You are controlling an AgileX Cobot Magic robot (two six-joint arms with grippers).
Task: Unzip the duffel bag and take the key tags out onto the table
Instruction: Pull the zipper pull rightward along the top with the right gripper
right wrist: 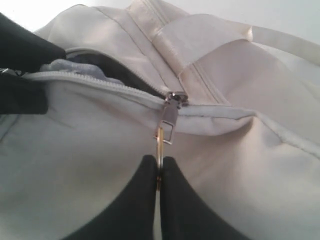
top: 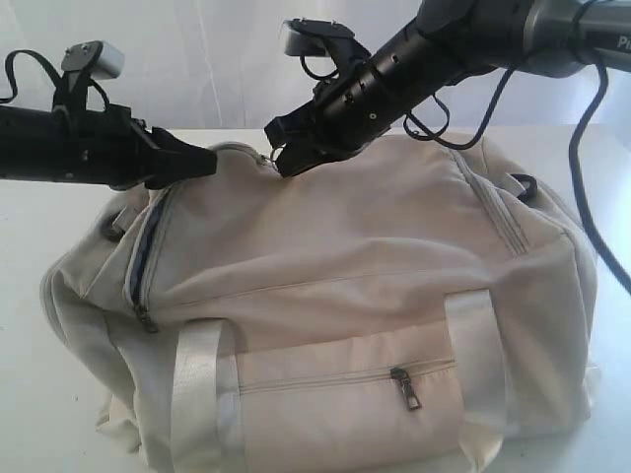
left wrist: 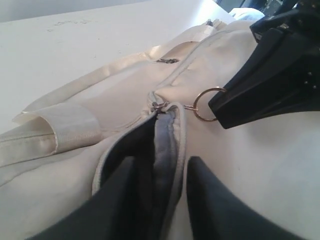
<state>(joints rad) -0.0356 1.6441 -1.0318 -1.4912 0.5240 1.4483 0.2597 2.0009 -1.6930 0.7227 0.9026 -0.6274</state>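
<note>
Exterior view: one large cream fabric duffel bag [top: 335, 266] sits on the plain white table [top: 30, 227]. At its top, the right gripper [top: 286, 166] is clamped on the zipper's small metal ring [right wrist: 159, 155]. The left gripper [top: 209, 162] straddles the opened zip edge, and I cannot tell whether it grips. A pale wall stands behind.

A plain pale wall [top: 197, 59] rises behind the white table [top: 30, 207] in bright, even light.
</note>
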